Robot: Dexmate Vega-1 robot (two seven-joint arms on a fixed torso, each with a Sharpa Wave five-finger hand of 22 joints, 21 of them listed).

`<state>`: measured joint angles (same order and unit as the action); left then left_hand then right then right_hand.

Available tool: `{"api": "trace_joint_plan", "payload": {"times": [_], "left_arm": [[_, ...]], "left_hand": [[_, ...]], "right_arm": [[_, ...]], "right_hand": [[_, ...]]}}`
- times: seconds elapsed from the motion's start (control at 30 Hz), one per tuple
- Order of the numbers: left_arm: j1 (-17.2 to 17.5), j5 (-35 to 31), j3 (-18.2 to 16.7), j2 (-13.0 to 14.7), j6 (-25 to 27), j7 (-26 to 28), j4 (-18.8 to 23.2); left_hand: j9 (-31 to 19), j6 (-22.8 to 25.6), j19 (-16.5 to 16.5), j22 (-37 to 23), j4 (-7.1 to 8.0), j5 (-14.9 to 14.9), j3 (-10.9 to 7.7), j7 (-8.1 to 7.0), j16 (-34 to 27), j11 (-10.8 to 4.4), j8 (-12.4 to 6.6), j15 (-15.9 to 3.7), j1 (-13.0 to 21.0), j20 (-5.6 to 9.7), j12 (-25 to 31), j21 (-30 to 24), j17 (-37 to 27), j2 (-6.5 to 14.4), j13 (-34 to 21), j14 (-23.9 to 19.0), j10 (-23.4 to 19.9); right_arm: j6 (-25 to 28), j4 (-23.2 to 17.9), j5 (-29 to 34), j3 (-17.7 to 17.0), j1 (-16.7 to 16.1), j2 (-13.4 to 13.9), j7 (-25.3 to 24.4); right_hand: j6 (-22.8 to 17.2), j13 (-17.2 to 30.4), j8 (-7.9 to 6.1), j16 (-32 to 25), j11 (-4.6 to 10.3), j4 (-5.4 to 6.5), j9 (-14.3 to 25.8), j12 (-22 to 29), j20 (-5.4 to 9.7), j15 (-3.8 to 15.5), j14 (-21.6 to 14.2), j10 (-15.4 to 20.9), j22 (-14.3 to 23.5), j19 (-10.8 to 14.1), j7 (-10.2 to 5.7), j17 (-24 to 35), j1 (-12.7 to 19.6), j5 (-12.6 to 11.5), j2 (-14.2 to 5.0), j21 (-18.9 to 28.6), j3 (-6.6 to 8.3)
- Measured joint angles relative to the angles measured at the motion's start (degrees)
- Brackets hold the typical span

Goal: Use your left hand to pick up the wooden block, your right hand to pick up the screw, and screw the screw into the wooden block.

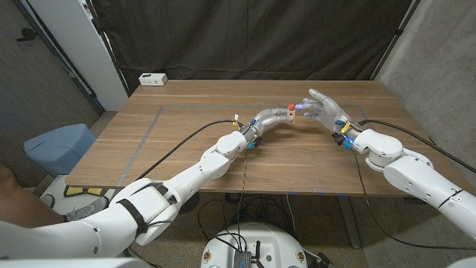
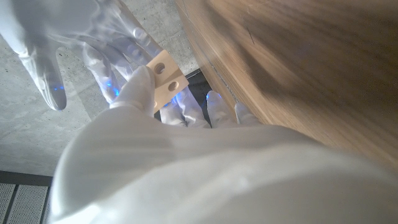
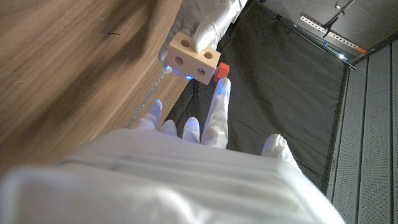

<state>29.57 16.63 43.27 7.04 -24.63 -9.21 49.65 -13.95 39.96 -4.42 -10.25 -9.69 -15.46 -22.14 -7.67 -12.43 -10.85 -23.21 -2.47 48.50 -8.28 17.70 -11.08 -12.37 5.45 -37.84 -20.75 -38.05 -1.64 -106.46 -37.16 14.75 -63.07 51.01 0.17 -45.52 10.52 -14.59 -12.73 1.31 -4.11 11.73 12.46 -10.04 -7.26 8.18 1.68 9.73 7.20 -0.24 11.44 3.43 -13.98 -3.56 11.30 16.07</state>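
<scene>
The wooden block (image 3: 194, 58) is gripped in the fingers of the left hand (image 1: 269, 117) and is held lifted above the table (image 1: 186, 141), its side with two holes turned toward the right hand (image 1: 321, 108). The right hand is spread, fingers apart, just beside the block; one fingertip (image 3: 221, 88) is set against a small red piece (image 3: 222, 70), taken to be the screw's head, on the block's top end. The screw is only touched, not pinched. The screwing step is judged to be in hand. A turning of the red head is called for next, with the block kept steady.
</scene>
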Motion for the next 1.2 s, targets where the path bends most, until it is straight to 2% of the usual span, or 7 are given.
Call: {"api": "trace_joint_plan", "payload": {"times": [0.13,0.23,0.57,0.7,0.87,1.07,1.2], "left_arm": [[0.0,0.0,0.0,0.0,-0.1,-0.1,0.0],[0.0,-0.1,0.0,0.0,-0.1,-0.1,0.0],[0.0,-0.2,0.1,0.2,-0.1,0.1,0.7],[0.3,-0.4,0.1,0.5,0.1,0.2,1.3],[0.6,-0.4,0.1,0.8,0.2,0.3,2.3],[1.0,-0.6,0.2,1.1,0.7,0.6,3.1],[1.1,-0.6,0.2,1.2,0.9,0.8,3.5]], "left_hand": [[0.0,0.0,0.0,0.0,0.00,0.0,0.00,0.00,0.0,0.00,0.01,0.00,-0.2,0.00,0.0,0.0,0.0,-0.2,0.2,0.0,0.0],[0.0,0.0,0.0,0.0,0.00,0.0,0.00,0.00,0.0,0.00,0.02,0.00,-0.3,0.00,0.0,0.0,0.0,-0.1,0.2,0.0,0.0],[0.0,0.0,0.0,0.0,0.00,0.1,0.00,0.00,0.0,0.00,0.08,0.00,-0.3,0.00,0.0,0.0,0.0,-0.1,0.2,0.0,0.0],[0.1,0.0,0.0,0.0,0.00,0.1,0.00,0.00,0.0,0.00,0.07,0.00,-0.3,0.00,0.0,0.0,0.0,-0.1,0.2,0.0,0.0],[0.3,0.0,0.0,0.0,0.00,0.0,0.00,0.00,0.0,0.00,0.08,0.00,-0.2,0.00,0.0,0.0,0.0,0.0,0.2,0.0,0.0],[0.3,0.0,0.0,0.0,0.00,0.0,0.00,0.00,0.0,0.00,0.09,0.00,-0.2,0.00,0.0,0.0,0.0,0.0,0.2,0.0,0.0],[0.3,0.0,0.0,0.0,0.00,0.0,0.00,0.00,0.0,0.00,0.09,0.00,-0.2,0.00,0.0,0.0,0.0,0.0,0.2,0.0,0.0]], "right_arm": [[0.1,-0.3,0.2,-0.4,-0.4,0.0,-0.8],[0.1,-0.3,0.2,-0.6,-0.6,0.0,-0.8],[0.1,-0.3,1.2,-0.8,-0.6,-0.3,-2.5],[0.1,-0.1,1.4,-0.8,-0.5,-0.3,-2.4],[-0.1,0.0,1.4,-0.7,-0.4,-0.3,-1.4],[-0.2,0.5,1.1,-0.2,0.2,-0.3,0.4],[-0.4,1.1,0.9,0.4,0.9,-0.3,1.4]], "right_hand": [[1.4,0.0,0.45,0.0,-0.01,-0.23,0.1,-0.3,-0.09,-0.21,-0.2,0.0,0.0,0.1,-0.45,0.0,0.0,0.0,0.00,0.0,0.23],[3.2,0.0,1.10,0.0,-0.58,-0.24,0.5,-1.0,-0.09,-0.21,-0.2,-0.7,0.0,0.7,-0.42,0.0,0.2,0.0,0.23,0.0,0.24],[9.6,0.0,3.09,0.3,0.02,-0.23,1.2,-1.9,-0.12,-0.42,0.0,-3.8,0.0,0.7,-2.11,0.1,0.5,0.0,0.46,0.0,0.23],[12.0,0.0,3.81,0.9,0.28,-0.43,1.0,-2.1,-0.62,-0.60,1.1,-5.0,0.0,0.2,-2.52,0.2,0.5,0.0,0.45,-0.3,0.03],[14.6,0.0,4.04,0.9,0.33,-0.43,0.8,-2.3,-1.33,-0.71,1.6,-7.6,0.0,-0.6,-3.09,0.2,0.5,0.0,0.45,-0.7,0.03],[16.2,0.0,4.45,1.3,0.45,-0.26,0.5,-2.5,-1.45,-0.71,1.6,-9.3,0.0,-1.7,-3.04,0.4,0.4,0.0,0.46,-0.7,-0.14],[16.7,0.0,4.45,1.3,-0.28,-0.03,0.3,-2.5,-1.53,-0.71,1.6,-10.4,0.0,-2.4,-3.15,0.4,0.1,0.0,0.78,-0.7,-0.37]]}}
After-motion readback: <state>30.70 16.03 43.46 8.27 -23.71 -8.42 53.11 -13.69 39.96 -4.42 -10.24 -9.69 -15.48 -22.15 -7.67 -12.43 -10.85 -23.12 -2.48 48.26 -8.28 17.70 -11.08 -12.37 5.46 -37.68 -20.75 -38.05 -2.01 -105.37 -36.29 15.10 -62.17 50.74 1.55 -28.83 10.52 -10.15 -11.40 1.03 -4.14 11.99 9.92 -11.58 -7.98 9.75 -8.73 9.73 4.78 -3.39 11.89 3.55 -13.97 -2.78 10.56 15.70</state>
